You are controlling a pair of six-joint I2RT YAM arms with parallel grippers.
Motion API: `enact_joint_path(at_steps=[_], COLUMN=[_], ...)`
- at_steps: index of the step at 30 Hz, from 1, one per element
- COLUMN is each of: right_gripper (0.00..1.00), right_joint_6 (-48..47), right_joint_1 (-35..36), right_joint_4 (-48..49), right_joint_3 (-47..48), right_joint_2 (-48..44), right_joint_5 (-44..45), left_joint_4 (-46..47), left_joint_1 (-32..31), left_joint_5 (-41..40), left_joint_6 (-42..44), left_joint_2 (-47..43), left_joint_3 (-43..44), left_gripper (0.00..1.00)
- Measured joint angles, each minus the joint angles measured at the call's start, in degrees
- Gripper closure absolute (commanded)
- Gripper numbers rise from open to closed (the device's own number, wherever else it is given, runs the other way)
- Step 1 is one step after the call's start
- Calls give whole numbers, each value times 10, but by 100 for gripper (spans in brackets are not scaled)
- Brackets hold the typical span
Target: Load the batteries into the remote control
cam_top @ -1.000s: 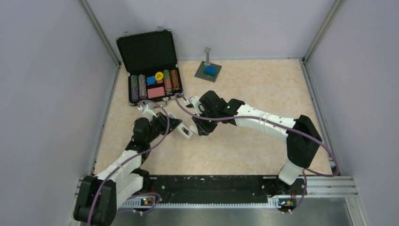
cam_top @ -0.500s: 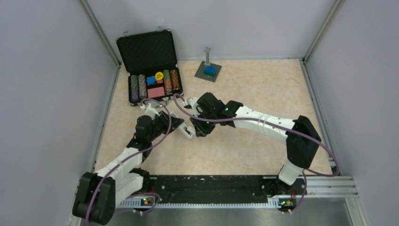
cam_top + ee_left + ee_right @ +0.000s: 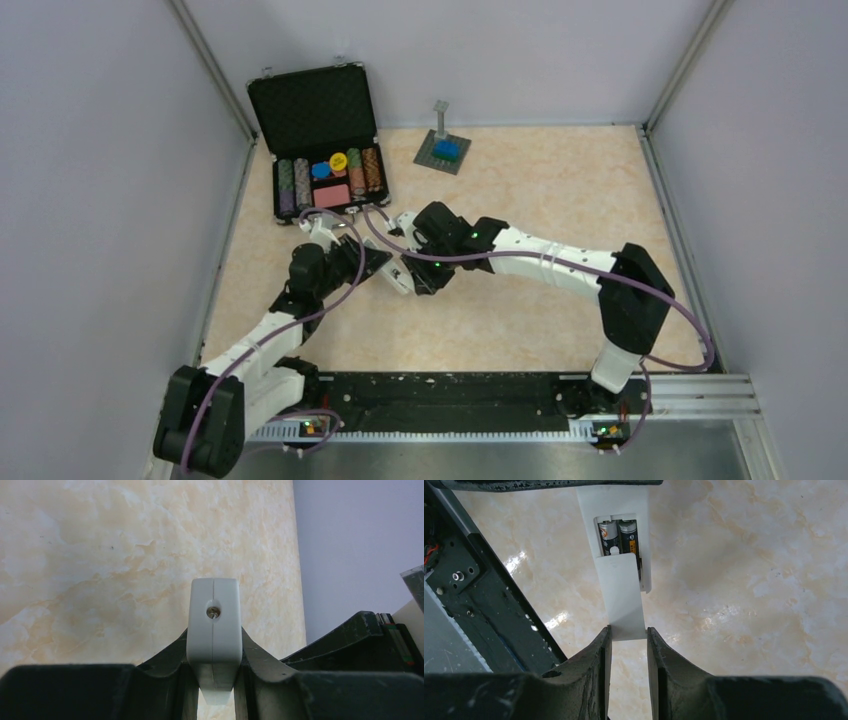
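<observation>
Over the beige marbled table's (image 3: 560, 200) left half, the left gripper (image 3: 214, 652) is clamping a slim white plastic remote control (image 3: 213, 615). The right gripper (image 3: 626, 640) is pinching a flat white cover plate (image 3: 621, 595), seemingly half-covering two dark cylindrical batteries (image 3: 619, 537) seated inside.

Table (image 3: 520, 320): beige, marble-patterned top, walled on three sides by pale panels. Far left corner: one black carrying case (image 3: 312, 105), lid standing open, rows of poker chips (image 3: 300, 182) and coloured pieces in its tray. Far middle, well apart from the case: one small grey baseplate (image 3: 430, 156) bearing a blue brick (image 3: 447, 149) and an upright grey post (image 3: 440, 113). Near edge: black mounting rail (image 3: 450, 390).
</observation>
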Motion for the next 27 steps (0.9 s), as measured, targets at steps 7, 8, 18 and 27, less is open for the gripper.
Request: enact_joint_path(at_steps=[7, 8, 18, 27], right_gripper=[72, 72, 72, 72], right_joint_6=[1, 1, 6, 13], right_joint_1=[3, 3, 3, 3], right_joint_4=[0, 0, 7, 16], right_joint_3=[2, 3, 12, 12], right_joint_2=[8, 8, 13, 17], right_joint_5=[5, 6, 9, 9], left_joint_4=[-1, -2, -5, -5], left_joint_1=[-2, -2, -4, -6], left_joint_5=[2, 2, 3, 5], left_joint_6=[0, 0, 0, 0], left_joint_2=[3, 3, 3, 3], left_joint_3=[2, 2, 2, 2], left_gripper=[100, 100, 100, 100])
